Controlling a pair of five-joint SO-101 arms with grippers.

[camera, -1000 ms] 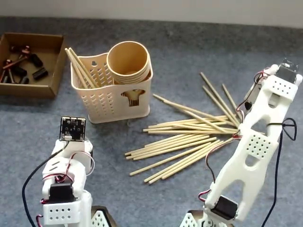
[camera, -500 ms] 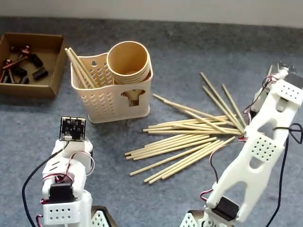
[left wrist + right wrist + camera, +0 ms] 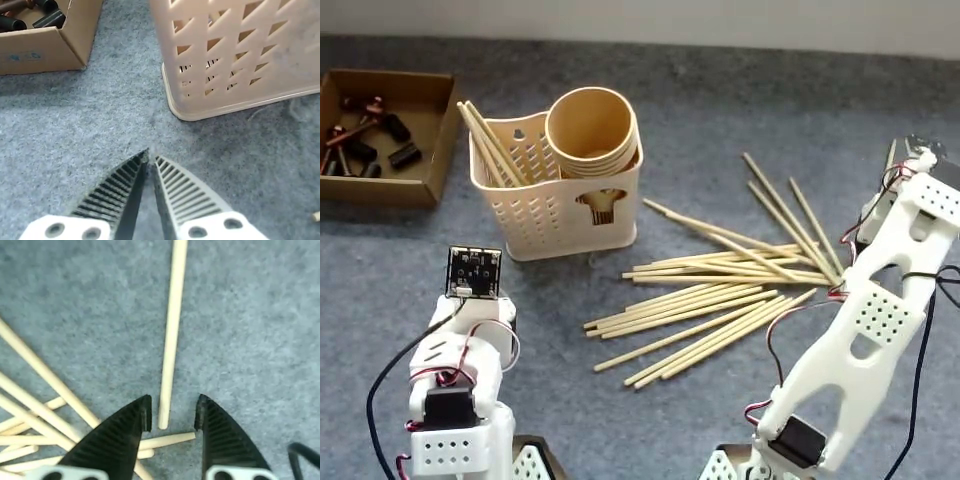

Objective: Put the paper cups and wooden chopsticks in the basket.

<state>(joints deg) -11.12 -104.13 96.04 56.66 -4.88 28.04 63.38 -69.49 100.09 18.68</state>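
R pincer (image 3: 173, 405) slid outward, astride slim wooden chopstick (image 3: 172, 315).

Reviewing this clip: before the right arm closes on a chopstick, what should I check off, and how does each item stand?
1. The right gripper is open: ok.
2. One chopstick has its end between the jaws: ok.
3. No other stick in the grasp: not ok, a second chopstick lies crosswise there.
4. The basket stands upright with room beside the cups: ok.
5. The left gripper is shut and away from the pile: ok.
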